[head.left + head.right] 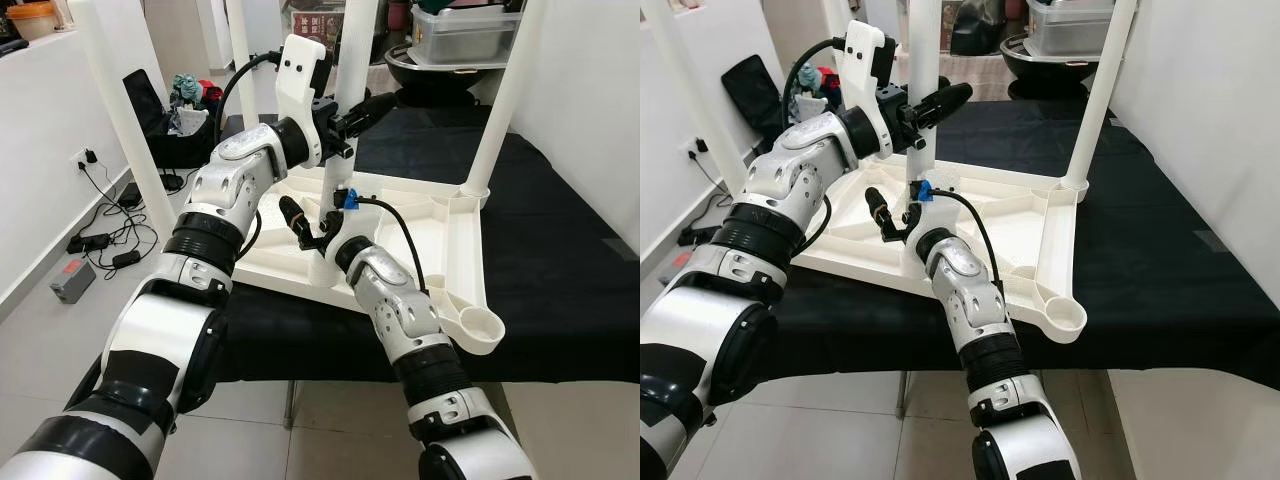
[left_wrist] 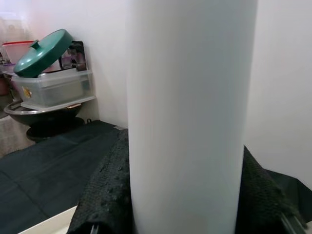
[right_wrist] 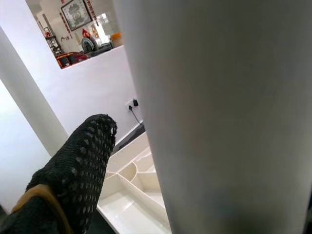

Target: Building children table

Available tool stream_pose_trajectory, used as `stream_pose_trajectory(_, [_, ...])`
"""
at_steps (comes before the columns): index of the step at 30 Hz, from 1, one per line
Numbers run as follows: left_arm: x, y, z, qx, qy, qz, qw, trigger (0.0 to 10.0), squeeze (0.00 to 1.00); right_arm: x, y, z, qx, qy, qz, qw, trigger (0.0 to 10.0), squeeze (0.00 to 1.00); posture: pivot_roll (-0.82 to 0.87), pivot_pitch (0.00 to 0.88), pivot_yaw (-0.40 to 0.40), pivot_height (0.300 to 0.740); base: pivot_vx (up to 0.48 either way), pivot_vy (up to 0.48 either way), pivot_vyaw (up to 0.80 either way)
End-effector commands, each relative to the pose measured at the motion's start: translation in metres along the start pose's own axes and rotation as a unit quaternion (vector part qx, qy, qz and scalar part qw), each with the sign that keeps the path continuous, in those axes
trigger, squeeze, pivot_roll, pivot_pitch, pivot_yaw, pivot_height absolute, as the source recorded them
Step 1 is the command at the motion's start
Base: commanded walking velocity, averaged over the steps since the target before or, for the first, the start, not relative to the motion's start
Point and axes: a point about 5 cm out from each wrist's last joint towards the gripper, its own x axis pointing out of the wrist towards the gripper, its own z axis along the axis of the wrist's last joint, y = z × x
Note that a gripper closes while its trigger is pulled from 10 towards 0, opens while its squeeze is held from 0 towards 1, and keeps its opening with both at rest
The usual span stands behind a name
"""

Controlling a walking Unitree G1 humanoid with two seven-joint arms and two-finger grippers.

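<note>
A white children's table (image 1: 420, 215) lies upside down on a black-covered surface, its legs pointing up. My left gripper (image 1: 358, 112) is shut on the near-middle white leg (image 1: 355, 50) partway up; in the left wrist view that leg (image 2: 190, 112) sits tight between both black fingers (image 2: 102, 195). My right gripper (image 1: 318, 218) is low at the same leg's base. One of its fingers (image 3: 73, 170) stands apart from the leg (image 3: 229, 107), so it is open. An empty round socket (image 1: 480, 330) sits at the front right corner.
Other legs stand at the back right (image 1: 505, 90), the left (image 1: 130, 130) and the back (image 1: 243, 60). The black cover (image 1: 560, 260) extends right to a white wall. Cables and adapters (image 1: 100, 240) and a black bag (image 1: 160, 120) lie on the floor at left. A plastic box (image 1: 460, 35) stands behind.
</note>
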Motion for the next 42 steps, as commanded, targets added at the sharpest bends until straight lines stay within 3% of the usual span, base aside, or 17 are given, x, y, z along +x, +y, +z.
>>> stream_pose_trajectory(1, [0.004,-0.001,0.006,0.003,-0.010,-0.006,1.000,10.0,0.00,0.004,0.006,0.002,-0.001,-0.006,0.003,1.000,10.0,0.00,0.08,0.024,0.011,0.740,0.000,0.000,0.00])
stream_pose_trajectory(24, [0.008,-0.004,0.008,-0.001,-0.016,-0.008,1.000,10.0,0.00,0.014,0.001,0.002,-0.037,0.004,-0.034,0.999,10.0,0.00,0.08,0.026,0.010,0.740,0.000,0.000,0.00])
stream_pose_trajectory(42, [0.010,-0.009,0.000,-0.005,-0.009,-0.014,1.000,10.0,0.00,0.022,-0.006,0.016,-0.032,-0.016,-0.058,0.998,10.0,0.00,0.07,0.033,0.009,0.740,0.000,0.000,0.00])
